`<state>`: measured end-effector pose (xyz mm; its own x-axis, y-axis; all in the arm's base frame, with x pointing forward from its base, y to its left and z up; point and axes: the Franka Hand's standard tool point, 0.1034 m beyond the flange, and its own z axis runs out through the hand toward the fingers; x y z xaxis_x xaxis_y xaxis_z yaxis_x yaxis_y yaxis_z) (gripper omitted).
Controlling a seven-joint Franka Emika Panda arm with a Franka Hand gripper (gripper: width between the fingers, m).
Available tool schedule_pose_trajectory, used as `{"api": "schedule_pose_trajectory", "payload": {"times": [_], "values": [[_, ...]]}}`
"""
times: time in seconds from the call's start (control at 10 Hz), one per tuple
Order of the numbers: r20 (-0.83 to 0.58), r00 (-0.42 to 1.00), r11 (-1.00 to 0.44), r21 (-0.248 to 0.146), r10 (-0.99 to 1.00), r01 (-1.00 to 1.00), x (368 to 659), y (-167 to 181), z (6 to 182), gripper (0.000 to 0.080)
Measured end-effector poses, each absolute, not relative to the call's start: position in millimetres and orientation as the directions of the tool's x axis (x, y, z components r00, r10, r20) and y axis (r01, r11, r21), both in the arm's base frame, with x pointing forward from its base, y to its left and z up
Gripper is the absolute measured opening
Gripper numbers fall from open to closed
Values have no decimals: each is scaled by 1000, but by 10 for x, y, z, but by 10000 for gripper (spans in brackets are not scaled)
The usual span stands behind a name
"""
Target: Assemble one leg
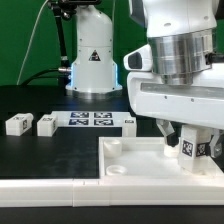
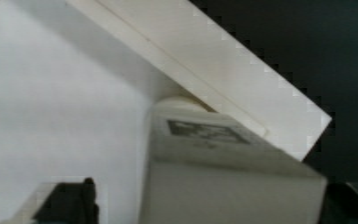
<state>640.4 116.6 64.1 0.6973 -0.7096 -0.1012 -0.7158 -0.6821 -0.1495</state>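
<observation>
My gripper (image 1: 188, 150) is open around a leg (image 1: 187, 147), a small white block with a black-and-white tag. The leg stands upright in the far right corner of the large white tray-like piece (image 1: 120, 165). In the wrist view the leg (image 2: 202, 135) is between my dark fingers (image 2: 69, 200), its top end against the tray piece's raised rim (image 2: 211, 60). Two more legs (image 1: 17, 124) (image 1: 45, 124) lie on the black table at the exterior view's left. A third (image 1: 128, 121) lies by the marker board.
The marker board (image 1: 90, 119) lies flat on the table behind the tray piece. A white robot base (image 1: 92, 60) stands at the back in front of a green backdrop.
</observation>
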Motion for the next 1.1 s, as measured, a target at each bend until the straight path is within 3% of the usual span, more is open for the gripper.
{"api": "schedule_pose_trajectory", "payload": {"times": [0.3, 0.7, 1.0, 1.1], "values": [[-42, 904, -887, -176, -426, -427, 6409, 1185, 649, 648], [36, 999, -987, -163, -9, -3, 6406, 1190, 647, 649], [134, 942, -944, -73, 309, 320, 6460, 1206, 642, 649], [145, 935, -940, -66, 323, 335, 6458, 1196, 630, 649]]}}
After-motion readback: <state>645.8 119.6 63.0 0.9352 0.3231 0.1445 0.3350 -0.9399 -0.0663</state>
